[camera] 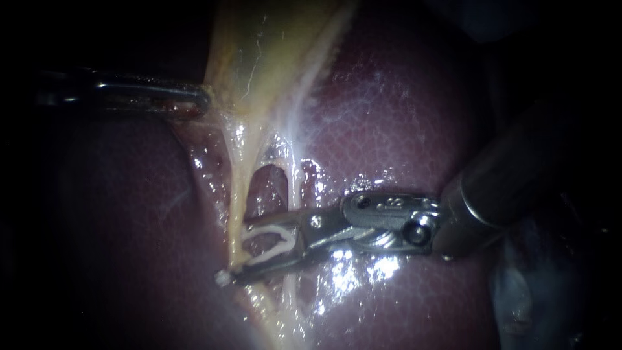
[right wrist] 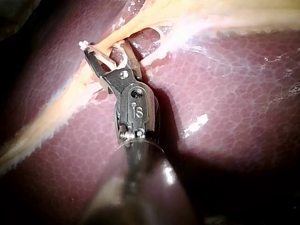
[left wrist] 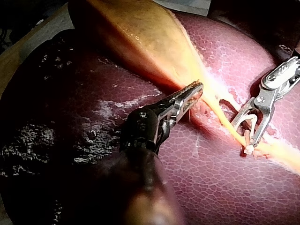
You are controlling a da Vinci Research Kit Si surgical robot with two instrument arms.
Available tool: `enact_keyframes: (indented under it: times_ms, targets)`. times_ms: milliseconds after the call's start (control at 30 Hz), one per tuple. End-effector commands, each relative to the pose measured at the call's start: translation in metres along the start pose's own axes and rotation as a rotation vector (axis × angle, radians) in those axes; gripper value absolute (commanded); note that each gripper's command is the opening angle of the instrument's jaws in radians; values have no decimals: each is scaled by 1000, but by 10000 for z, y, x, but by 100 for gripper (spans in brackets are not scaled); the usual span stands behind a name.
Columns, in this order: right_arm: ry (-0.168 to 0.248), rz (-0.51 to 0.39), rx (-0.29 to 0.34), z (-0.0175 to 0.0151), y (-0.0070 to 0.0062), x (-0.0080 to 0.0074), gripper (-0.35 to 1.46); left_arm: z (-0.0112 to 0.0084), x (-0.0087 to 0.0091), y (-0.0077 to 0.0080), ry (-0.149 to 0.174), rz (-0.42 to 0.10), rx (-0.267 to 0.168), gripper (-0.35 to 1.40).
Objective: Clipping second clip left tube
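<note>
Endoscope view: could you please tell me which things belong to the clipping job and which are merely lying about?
For the job: right instrument; the clip it carries; left tube; left instrument, holding the gallbladder.
Merely there: liver; right tube.

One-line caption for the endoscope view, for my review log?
Right instrument holds a white clip astride the left tube; left instrument grips the gallbladder.
</note>
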Motion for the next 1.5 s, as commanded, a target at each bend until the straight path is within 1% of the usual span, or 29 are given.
enact_keyframes:
  times_ms: [33, 200, 333, 633, 800, 933, 1000, 1167, 1367, 1500]
  targets:
    - [0, 0, 1, -2, -2, 1, 48, 0, 0, 0, 0, 0, 0, -35]
    - [-1, -4, 11, -12, -9, 5, 48, -1, 0, 0, 0, 0, 0, -35]
    - [3, 0, 8, -29, -17, 9, 48, -2, 1, 0, 0, 0, 1, -35]
    - [13, 10, -8, -66, -28, 19, 48, -2, 1, 0, 0, 0, 1, -35]
    - [43, 23, 4, -82, -32, 26, 48, -2, 1, 0, 0, 0, 1, -35]
    - [55, 48, 7, -86, -31, 25, 48, -2, 1, 0, 0, 0, 1, -35]
    - [61, 59, 6, -86, -28, 22, 48, -2, 1, 0, 0, 0, 1, -35]
    - [79, 104, 26, -84, -21, 16, 48, -2, 1, 0, 0, 0, 1, -35]
    - [99, 180, 67, -80, -13, 4, 48, -3, 1, 0, 0, 0, 1, -35]
    - [110, 231, 94, -76, -4, -7, 48, -3, 1, 0, 0, 1, 1, -35]
